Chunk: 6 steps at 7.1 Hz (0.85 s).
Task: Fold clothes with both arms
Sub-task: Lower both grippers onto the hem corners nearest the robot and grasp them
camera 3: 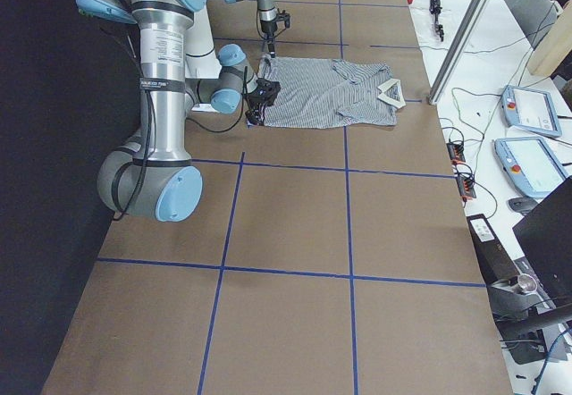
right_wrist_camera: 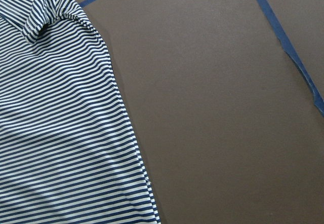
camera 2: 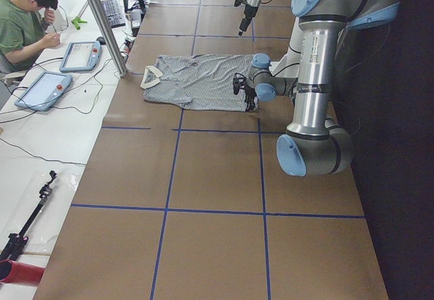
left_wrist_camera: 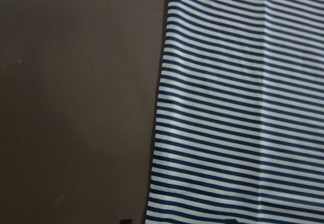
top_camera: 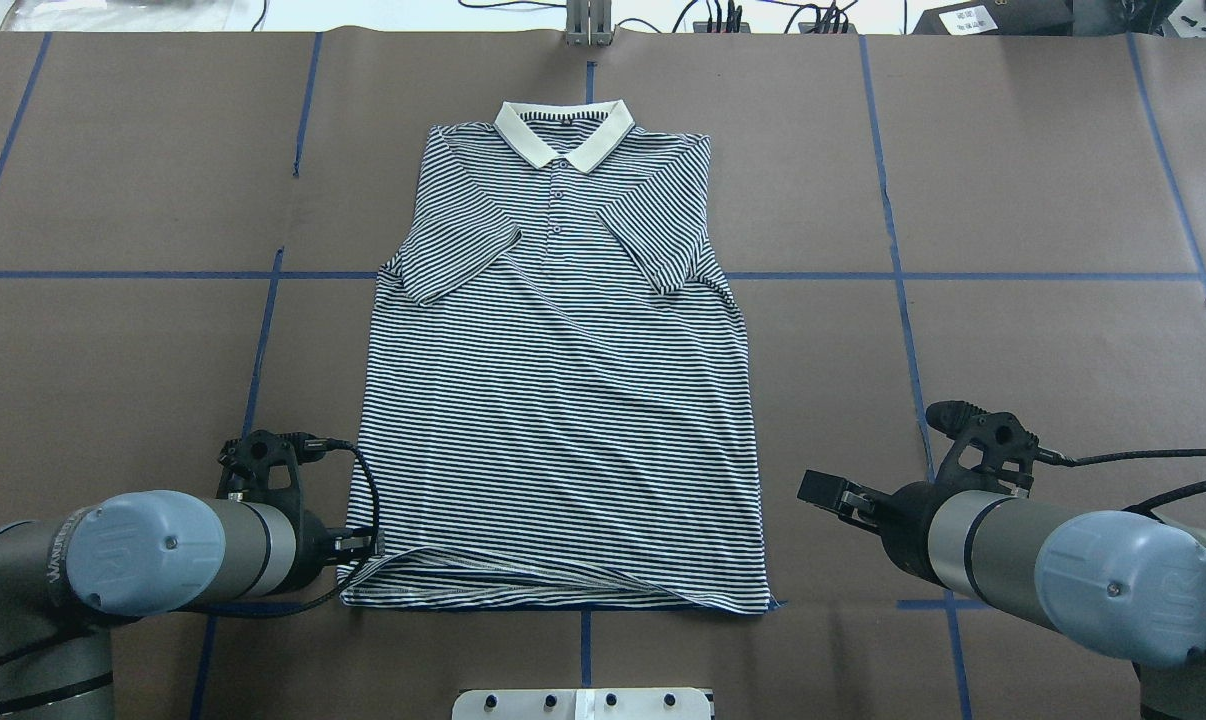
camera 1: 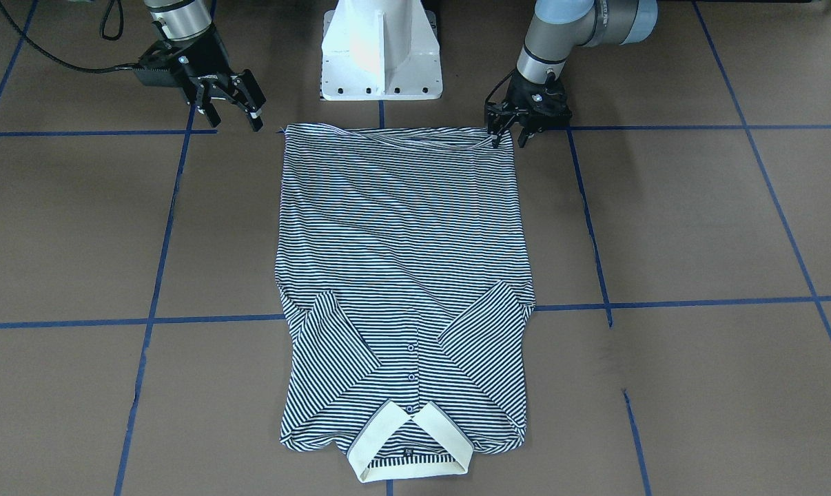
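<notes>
The striped polo shirt (camera 1: 402, 241) (top_camera: 563, 400) lies flat and face up on the brown table, sleeves folded in over the chest. Its cream collar (top_camera: 563, 135) is at the far end and its hem faces the robot. My left gripper (camera 1: 508, 138) (top_camera: 363, 545) is low at the hem's left corner and stands open. In the left wrist view its tips straddle the side edge of the shirt (left_wrist_camera: 238, 107). My right gripper (camera 1: 233, 110) (top_camera: 823, 490) is open and empty, raised just outside the hem's right corner. The right wrist view shows the shirt's right edge (right_wrist_camera: 61, 133).
The white pedestal base (camera 1: 381, 48) stands just behind the hem. Blue tape lines (top_camera: 893, 275) cross the brown table. A person (camera 2: 27, 15) sits at a side table with control tablets (camera 2: 44, 89). Bare table lies on both sides of the shirt.
</notes>
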Motion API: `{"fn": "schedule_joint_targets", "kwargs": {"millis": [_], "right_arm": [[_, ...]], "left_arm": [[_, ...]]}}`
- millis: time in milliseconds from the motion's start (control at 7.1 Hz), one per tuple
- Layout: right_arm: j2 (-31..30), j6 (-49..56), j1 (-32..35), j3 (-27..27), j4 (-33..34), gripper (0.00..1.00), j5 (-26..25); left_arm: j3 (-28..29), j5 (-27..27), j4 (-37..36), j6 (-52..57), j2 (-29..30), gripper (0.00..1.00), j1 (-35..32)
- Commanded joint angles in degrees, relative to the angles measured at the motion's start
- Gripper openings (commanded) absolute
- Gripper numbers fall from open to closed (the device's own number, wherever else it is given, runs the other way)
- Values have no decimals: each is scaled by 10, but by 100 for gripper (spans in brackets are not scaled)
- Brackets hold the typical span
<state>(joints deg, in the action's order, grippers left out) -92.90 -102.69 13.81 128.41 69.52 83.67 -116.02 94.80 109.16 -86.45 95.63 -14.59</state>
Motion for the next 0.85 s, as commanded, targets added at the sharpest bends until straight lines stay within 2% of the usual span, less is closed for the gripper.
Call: {"fn": "schedule_joint_targets", "kwargs": {"millis": [0,141,282,423,564,705], "right_arm": [[0,-1,-5,0,0,100,-7],[0,-2,-7,0,0,100,-7],[0,-2,-7,0,0,100,-10],[0,-1,-7,-1,0,100,-11],[1,-1,-7,-1,0,100,-11],[1,-2,-7,-1,0,100,-11]], "left_arm": [[-1,-3,-1,-27,-4,59,25],[-1,-3,-2,-32,-4,57,32],[-1,-8,-2,-41,-4,47,35],[-4,-9,-3,-56,-4,34,35],[-10,-8,-4,-56,-6,25,34],[-10,-8,-4,-56,-7,12,34]]}}
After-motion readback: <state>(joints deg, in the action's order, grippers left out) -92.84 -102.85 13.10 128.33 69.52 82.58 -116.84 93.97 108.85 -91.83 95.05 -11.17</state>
